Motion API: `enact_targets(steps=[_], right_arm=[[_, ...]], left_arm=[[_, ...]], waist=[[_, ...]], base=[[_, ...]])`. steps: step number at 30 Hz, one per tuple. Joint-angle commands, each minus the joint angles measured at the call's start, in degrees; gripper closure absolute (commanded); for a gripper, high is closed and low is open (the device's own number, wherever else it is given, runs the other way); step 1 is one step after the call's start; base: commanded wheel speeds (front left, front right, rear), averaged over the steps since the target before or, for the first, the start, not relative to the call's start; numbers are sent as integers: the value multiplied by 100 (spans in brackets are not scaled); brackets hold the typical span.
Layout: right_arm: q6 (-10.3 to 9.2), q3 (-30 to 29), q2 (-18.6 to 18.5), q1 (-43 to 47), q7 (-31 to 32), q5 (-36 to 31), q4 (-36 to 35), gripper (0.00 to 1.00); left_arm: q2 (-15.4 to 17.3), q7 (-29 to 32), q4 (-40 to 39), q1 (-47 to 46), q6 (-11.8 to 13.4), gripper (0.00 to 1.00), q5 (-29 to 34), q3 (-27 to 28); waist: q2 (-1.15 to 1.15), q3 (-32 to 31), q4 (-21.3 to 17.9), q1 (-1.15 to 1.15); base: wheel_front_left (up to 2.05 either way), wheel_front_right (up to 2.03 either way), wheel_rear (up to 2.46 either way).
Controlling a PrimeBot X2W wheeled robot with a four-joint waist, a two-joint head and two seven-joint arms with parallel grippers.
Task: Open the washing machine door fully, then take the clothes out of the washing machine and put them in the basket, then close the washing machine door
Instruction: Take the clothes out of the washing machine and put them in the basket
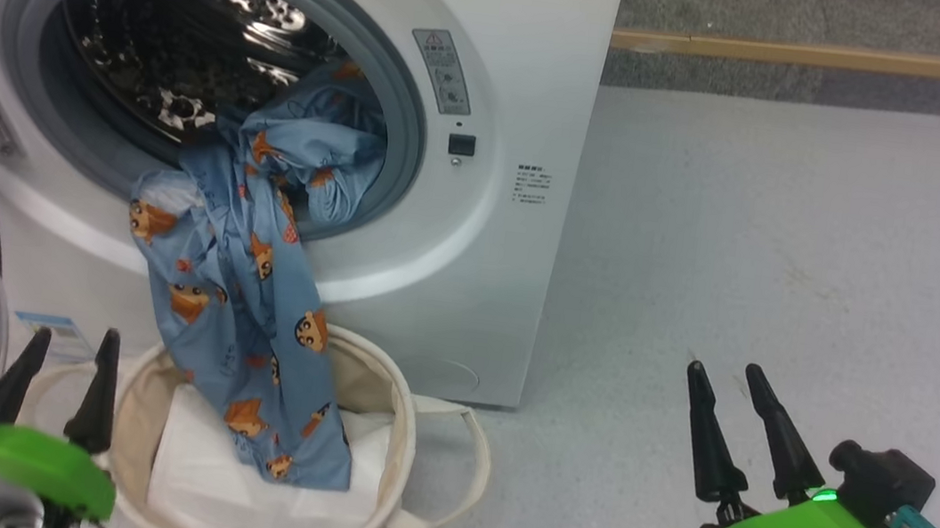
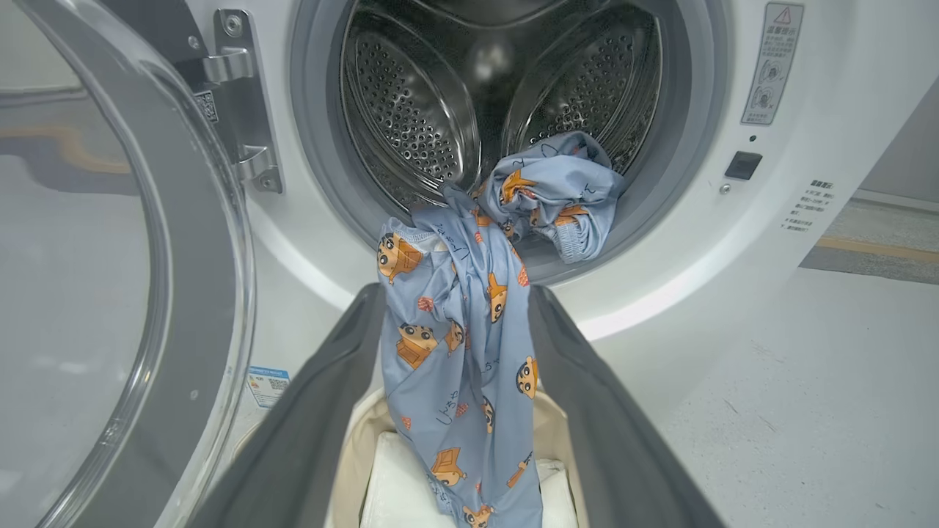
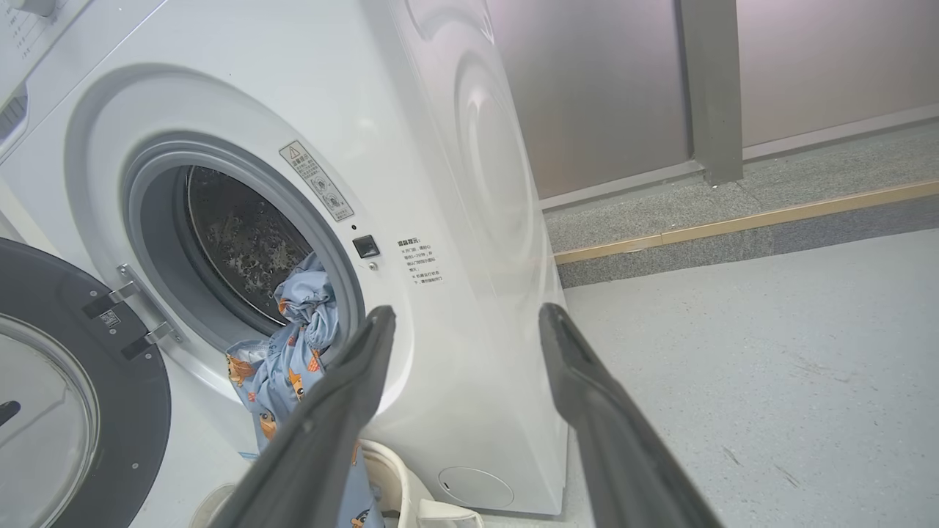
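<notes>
left gripper (image 1: 73, 339) lower left, fingers up, released, empty, right gripper (image 1: 723, 370) lower right, likewise, one garment (image 1: 241, 299) hanging from one washer (image 1: 485, 284) into one basket (image 1: 405, 444)

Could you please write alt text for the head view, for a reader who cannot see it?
The clothes, a light-blue cartoon-print garment, hang out of the open washing machine, lower end lying in the basket on the floor. The left end effector and right end effector sit open and empty at the lower corners.
</notes>
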Motion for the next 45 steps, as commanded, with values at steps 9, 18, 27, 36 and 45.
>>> enact_targets(steps=[9,18,27,36,45], right_arm=[[2,140,-48,-474,-28,-19,-484,0],[2,169,-24,-855,-28,-69,-790,0],[2,19,51,-1004,-28,-108,-1003,0],[2,-35,95,-1089,-28,-212,-1101,0],[2,41,101,-1128,-28,-267,-1070,0]], left_arm=[[132,181,1044,-1758,-336,0,143,-232],[226,160,2595,-3478,-594,0,239,-527],[307,240,3726,-4832,-679,0,118,-739],[368,555,4389,-5675,-687,0,-294,-879],[272,855,4902,-5826,-688,0,-510,-926]], waist=[[0,804,-89,0],[0,1709,-413,0],[0,2417,-669,0],[0,2902,-716,0],[0,2983,-702,0]], base=[[0,0,0],[0,0,0],[0,0,0],[0,0,0],[0,0,0]])
